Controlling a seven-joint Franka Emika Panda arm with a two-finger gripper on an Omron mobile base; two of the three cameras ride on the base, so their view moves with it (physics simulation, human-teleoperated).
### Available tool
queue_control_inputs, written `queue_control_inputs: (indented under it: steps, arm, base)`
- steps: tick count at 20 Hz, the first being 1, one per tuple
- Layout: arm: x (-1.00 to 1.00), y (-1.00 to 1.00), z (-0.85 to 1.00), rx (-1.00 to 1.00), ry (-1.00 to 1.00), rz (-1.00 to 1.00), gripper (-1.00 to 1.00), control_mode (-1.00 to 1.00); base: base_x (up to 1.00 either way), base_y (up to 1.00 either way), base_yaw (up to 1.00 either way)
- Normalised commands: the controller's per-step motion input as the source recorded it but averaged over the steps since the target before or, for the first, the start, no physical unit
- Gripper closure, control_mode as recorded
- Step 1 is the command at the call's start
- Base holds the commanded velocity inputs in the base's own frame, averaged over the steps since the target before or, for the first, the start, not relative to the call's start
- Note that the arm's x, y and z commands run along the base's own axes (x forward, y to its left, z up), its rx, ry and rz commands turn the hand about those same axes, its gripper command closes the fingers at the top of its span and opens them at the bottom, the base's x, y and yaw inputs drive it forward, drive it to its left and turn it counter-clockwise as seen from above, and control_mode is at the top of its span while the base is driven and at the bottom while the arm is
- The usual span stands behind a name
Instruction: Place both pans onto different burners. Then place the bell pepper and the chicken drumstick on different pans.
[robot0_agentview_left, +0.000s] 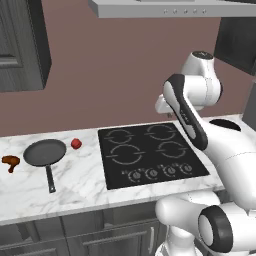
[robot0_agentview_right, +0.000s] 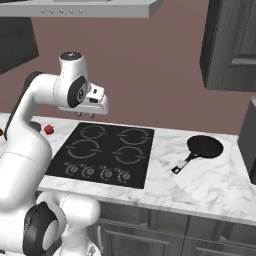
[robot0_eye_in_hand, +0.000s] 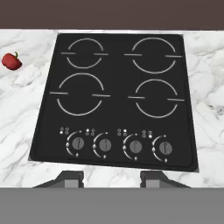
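While the arm folds high above the cooktop (robot0_eye_in_hand: 118, 94), its hand (robot0_eye_in_hand: 111, 177) points down, fingers spread, holding nothing.

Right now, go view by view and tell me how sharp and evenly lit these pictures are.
Left base view: flat, even rendered light, no glare on the cooktop; the wide grey pan casts barely any shadow. Right base view: equally soft; the small black pan reads crisp. Hand view: sharp throughout, burner rings and knobs clear, the bell pepper slightly glossy.
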Motion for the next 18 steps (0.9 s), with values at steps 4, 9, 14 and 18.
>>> queue_control_inputs:
  steps: [4,9,14,18]
  arm:
    - [0.0,-0.01,0.0,0.0,0.04,0.0,-1.0,-1.0]
    - [0.0,-0.29,0.08,0.0,0.07,0.0,-1.0,-1.0]
    - [0.0,-0.64,0.01,0.0,0.03,0.0,-1.0,-1.0]
    - [0.0,-0.71,0.0,0.0,0.05,-0.05,-1.0,-1.0]
  base:
    - [0.0,0.0,0.0]
    - [0.0,0.0,0.0]
    - [0.0,0.0,0.0]
    - [0.0,0.0,0.0]
